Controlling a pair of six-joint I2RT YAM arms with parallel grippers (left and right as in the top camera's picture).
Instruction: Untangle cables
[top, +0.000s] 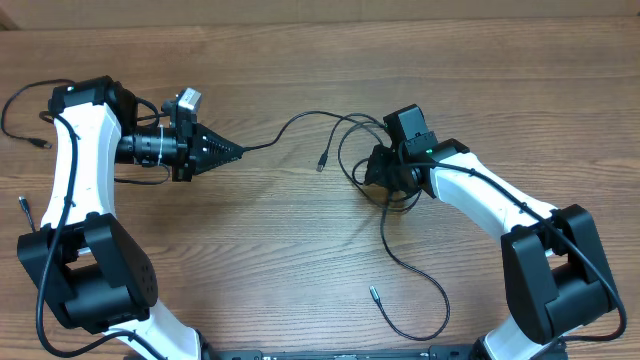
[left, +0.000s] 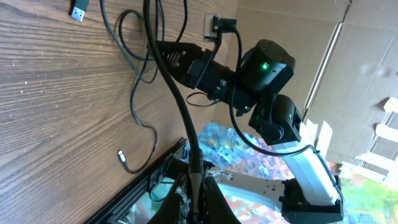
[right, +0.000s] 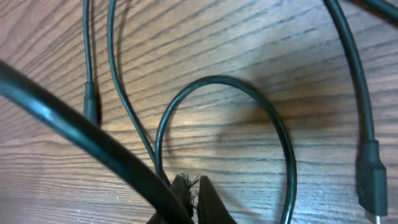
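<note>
Overhead: left gripper (top: 236, 152) and right gripper (top: 370, 172) both clamp the light, limp cables (top: 297, 119), likely best regripped near the plug (top: 321, 161) left of right gripper.

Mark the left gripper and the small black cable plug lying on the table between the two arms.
Left gripper (top: 238, 150), overhead view, midway between its fingertips.
Small black cable plug (top: 321, 160), overhead view, the plug's middle.

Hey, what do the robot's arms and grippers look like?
The left arm and right arm have white links, black joints and black wiring alongside. The left gripper and right gripper are black, tapering to narrow jaws. A green light glows near the right wrist.
</note>
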